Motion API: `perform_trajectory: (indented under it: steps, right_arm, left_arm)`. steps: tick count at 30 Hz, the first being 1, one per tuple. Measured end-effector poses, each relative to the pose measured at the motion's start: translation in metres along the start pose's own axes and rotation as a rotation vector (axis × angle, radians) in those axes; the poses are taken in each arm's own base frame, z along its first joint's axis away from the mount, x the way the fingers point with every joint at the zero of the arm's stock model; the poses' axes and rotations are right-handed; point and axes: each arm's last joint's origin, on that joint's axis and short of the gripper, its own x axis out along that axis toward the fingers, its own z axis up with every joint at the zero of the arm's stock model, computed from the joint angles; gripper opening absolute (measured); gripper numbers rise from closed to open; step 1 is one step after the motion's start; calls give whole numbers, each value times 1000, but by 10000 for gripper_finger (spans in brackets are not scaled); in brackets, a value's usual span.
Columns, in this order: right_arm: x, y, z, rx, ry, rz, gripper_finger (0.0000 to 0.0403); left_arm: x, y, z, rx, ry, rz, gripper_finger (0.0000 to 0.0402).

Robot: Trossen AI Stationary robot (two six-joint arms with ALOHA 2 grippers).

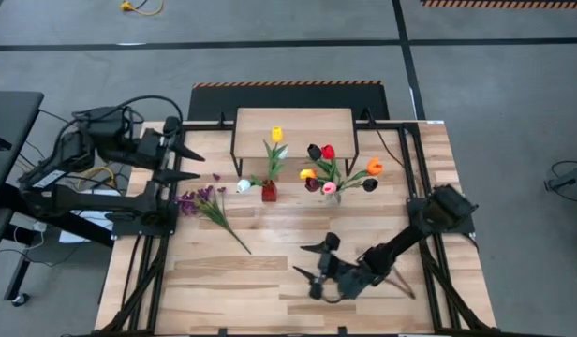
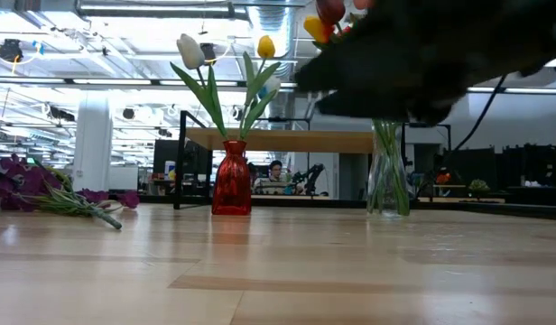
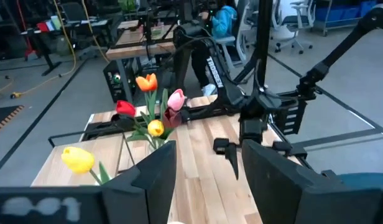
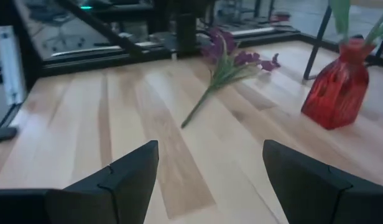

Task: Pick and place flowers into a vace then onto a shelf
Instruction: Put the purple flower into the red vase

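A purple bunch [image 1: 206, 203] lies flat on the table, left of centre, also seen in the right wrist view [image 4: 232, 59]. A red vase [image 1: 269, 192] holds a yellow tulip [image 1: 277, 134] and two white ones [image 1: 243, 186]. Beside it stands a clear vase [image 1: 332, 197] with several tulips. Both vases are on the table in front of the shelf [image 1: 293, 120]. My right gripper [image 1: 309, 261] is open, low over the table's near middle, pointing toward the purple bunch. My left gripper [image 1: 197, 165] is open, raised at the left edge, holding nothing.
The shelf's black legs [image 1: 234, 161] stand just behind the vases. Bare planks [image 4: 148, 118] lie between my right gripper and the purple bunch. In the low view my right arm [image 2: 422, 54] is a dark blur across the clear vase's flowers.
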Motion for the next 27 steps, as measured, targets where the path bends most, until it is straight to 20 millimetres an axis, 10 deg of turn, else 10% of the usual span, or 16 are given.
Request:
perform_trajectory:
  steps: [27]
  right_arm:
    - [182, 67, -22, 150, -66, -158, 279]
  left_arm:
    - [-53, -23, -10, 21, -44, 13, 174]
